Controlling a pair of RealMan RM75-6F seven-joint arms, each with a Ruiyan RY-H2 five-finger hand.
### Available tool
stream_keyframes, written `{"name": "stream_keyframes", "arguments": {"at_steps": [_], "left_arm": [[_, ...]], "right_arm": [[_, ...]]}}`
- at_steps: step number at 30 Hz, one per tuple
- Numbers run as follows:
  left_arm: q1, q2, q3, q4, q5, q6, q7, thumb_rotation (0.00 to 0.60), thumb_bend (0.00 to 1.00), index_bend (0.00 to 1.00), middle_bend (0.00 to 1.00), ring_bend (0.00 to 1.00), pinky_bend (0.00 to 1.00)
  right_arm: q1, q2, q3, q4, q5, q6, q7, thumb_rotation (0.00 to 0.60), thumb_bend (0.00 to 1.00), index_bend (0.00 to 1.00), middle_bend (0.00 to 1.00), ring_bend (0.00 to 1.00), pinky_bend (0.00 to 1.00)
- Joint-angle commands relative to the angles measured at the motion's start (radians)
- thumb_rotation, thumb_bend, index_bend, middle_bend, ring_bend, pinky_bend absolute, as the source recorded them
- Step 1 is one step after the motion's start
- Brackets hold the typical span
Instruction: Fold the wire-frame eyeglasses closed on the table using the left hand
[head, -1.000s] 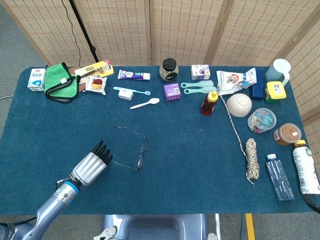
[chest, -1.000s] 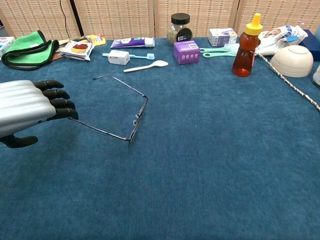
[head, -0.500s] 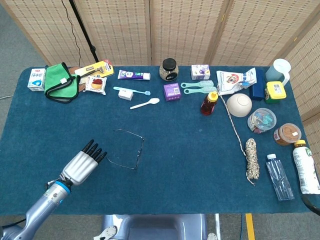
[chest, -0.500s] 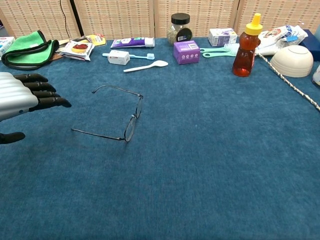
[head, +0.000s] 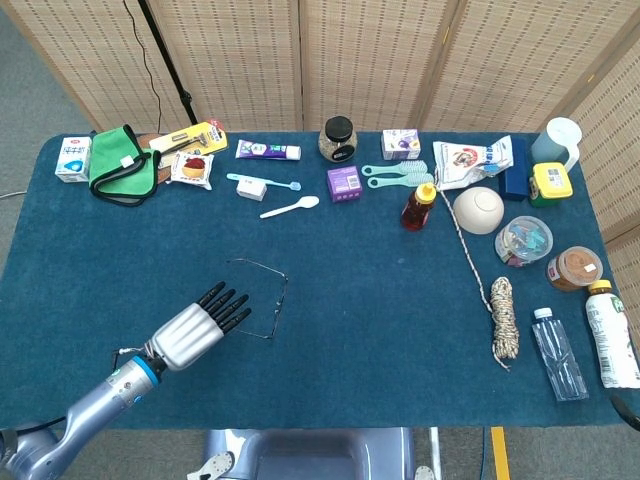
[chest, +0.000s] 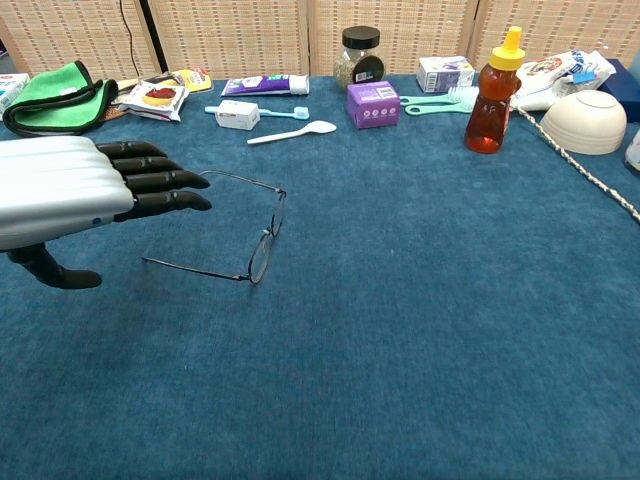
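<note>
The wire-frame eyeglasses (chest: 245, 228) lie on the blue desk (chest: 420, 300), left of its middle, with both temples unfolded and pointing toward the left hand (chest: 75, 190); they sit where they were half a second ago, having shifted and tipped upright during the half second before that. The left hand has moved forward since then: its dark fingers (chest: 160, 180) are stretched out straight and slightly apart, holding nothing, and in the chest view they now reach over the open temples. In the head view the left hand (head: 195, 330) sits just beside the eyeglasses (head: 265, 300), and whether the fingertips touch the wire cannot be made out. The thin frame is faint against the cloth there, and the lenses are hard to see. Of the right hand only a dark fingertip shows, at the head view's lower right edge.
</note>
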Motion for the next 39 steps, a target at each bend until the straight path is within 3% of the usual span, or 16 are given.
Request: {"name": "stream_keyframes", "arguments": {"at_steps": [1,16,32,39], "left_arm": [[-0.022,-0.019,-0.014,0.024,0.007,-0.027,-0.018,0.6,0.2,0.0,0.0,0.0,0.0],[-0.124,-0.131,-0.09,0.095,-0.092,-0.161,0.049,0.6,0.2,0.0,0.0,0.0,0.0],[-0.2,-0.205,-0.111,0.128,-0.265,-0.22,0.161,0.6,0.2,0.0,0.0,0.0,0.0],[-0.223,-0.234,-0.105,0.142,-0.318,-0.209,0.193,0.6,0.2,0.09,0.0,0.0,0.0]], "right_arm": [[-0.001,0.001,0.0,0.0,0.001,0.001,0.0,0.6,0.02,0.07,0.0,0.0,0.02],[-0.007,-0.004,0.004,0.01,0.015,-0.003,0.006,0.6,0.02,0.07,0.0,0.0,0.02],[-0.007,-0.005,0.008,0.022,0.032,-0.02,0.018,0.6,0.02,0.07,0.0,0.0,0.02],[-0.008,-0.004,0.009,0.024,0.038,-0.025,0.019,0.6,0.02,0.08,0.0,0.0,0.02]]}}
